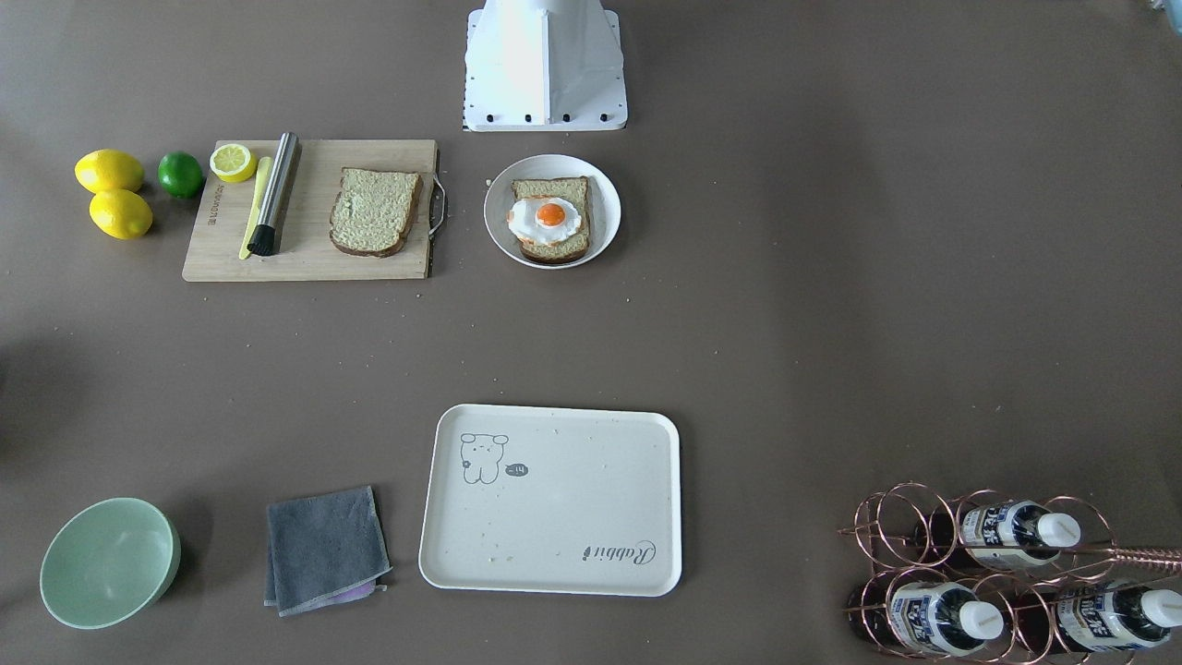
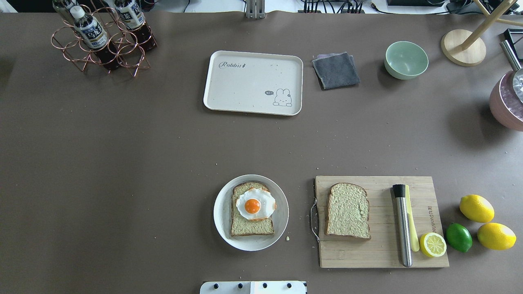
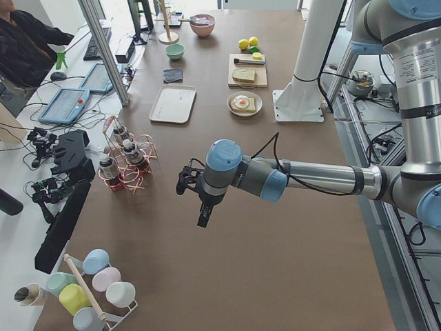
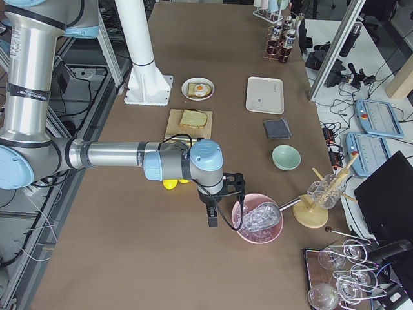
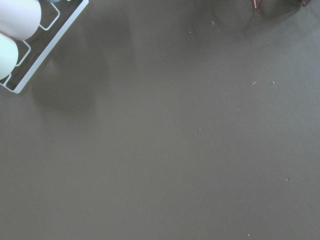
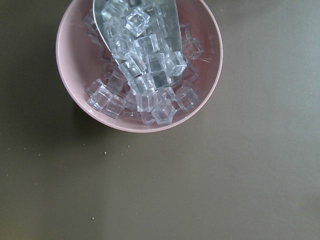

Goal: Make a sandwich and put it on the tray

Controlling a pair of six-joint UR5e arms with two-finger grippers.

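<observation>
We see a smooth plastic tray point(image 2: 245, 87), a wooden cutting board point(image 2: 384, 253), a brushed-metal rod point(image 2: 402, 228) and a soft cloth point(image 2: 336, 70) on the matt table point(image 2: 122, 163).

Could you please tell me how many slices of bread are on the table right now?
2. One bread slice lies on the white plate under the fried egg. The other slice lies bare on the wooden cutting board beside it. No further slice shows in any view.

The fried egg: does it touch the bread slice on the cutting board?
Apart. Overhead view: the fried egg lies within the white plate; bare table separates the plate from the cutting board bearing the bread slice.
</observation>
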